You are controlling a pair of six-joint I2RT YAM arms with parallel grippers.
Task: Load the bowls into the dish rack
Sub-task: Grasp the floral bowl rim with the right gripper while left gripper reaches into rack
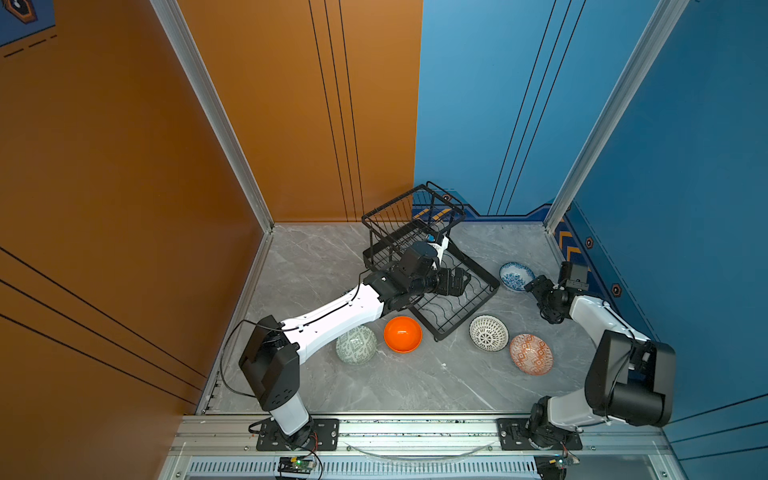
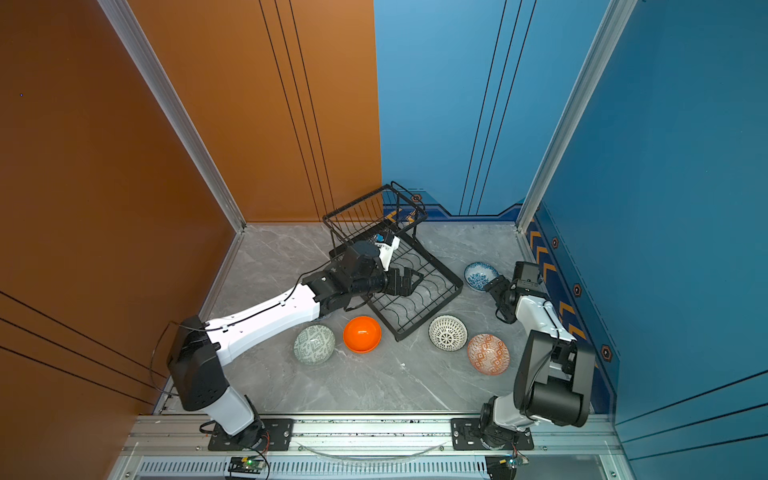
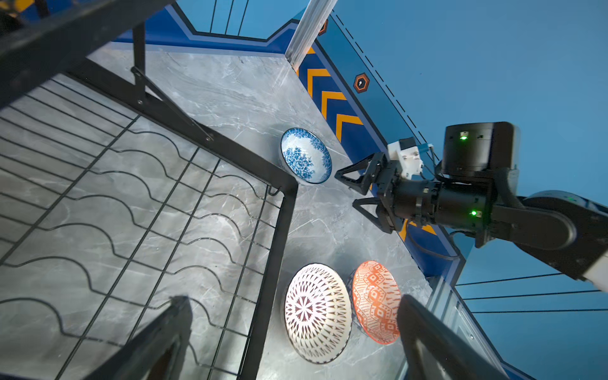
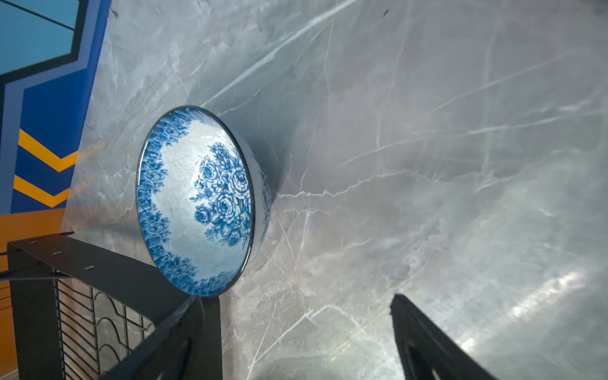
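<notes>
My right gripper [image 3: 345, 189] stood spread and empty, the white-blue floral bowl [image 4: 197, 197] just ahead of it, evidently for a rim grasp; my left gripper [image 1: 460, 281] hung spread over the dish rack [image 1: 467, 312].

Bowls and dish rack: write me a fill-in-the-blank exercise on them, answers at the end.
Between the black wire dish rack and the pale green geometric bowl sits a plain glossy bowl coloured ___.
The right end effector stands ___ beside the white-blue floral bowl.
The left end effector, open over the rack's wavy slot wires, holds ___.
The white bowl with black lattice lies beside a diamond-patterned bowl coloured ___.
Missing words: orange; open; nothing; red-orange.
</notes>
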